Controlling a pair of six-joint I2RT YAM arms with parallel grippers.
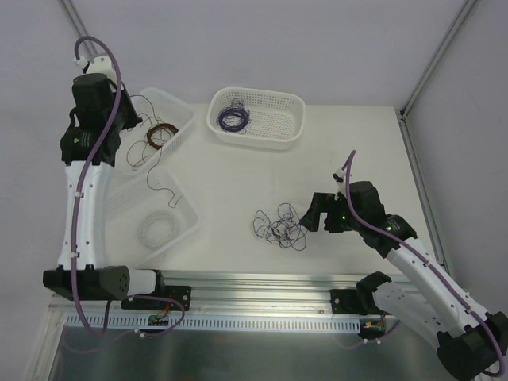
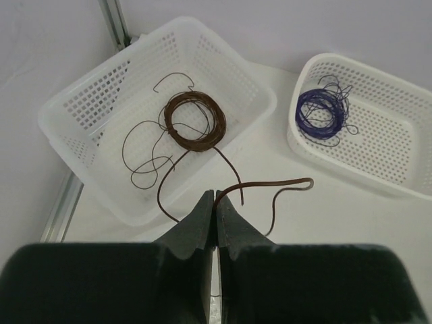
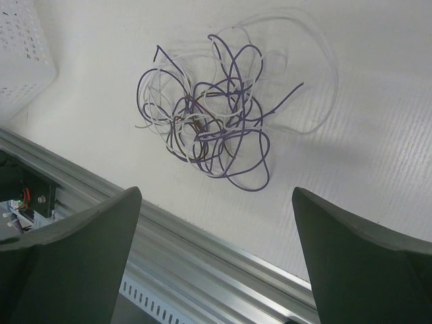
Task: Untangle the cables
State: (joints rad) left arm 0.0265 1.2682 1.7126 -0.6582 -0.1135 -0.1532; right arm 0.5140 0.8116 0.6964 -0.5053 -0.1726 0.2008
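Note:
The tangled cables lie as a loose clump of purple, whitish and dark brown wires on the table; they also show in the right wrist view. My right gripper is open and empty just right of the clump, above the table. My left gripper hangs over the far-left basket and is shut on a loose brown cable end. That end loops right and runs back to a brown coil in the basket.
A white basket at the far left holds the brown coil. A second basket at the back centre holds a purple coil. A third basket at the near left holds a whitish coil. A metal rail runs along the near edge.

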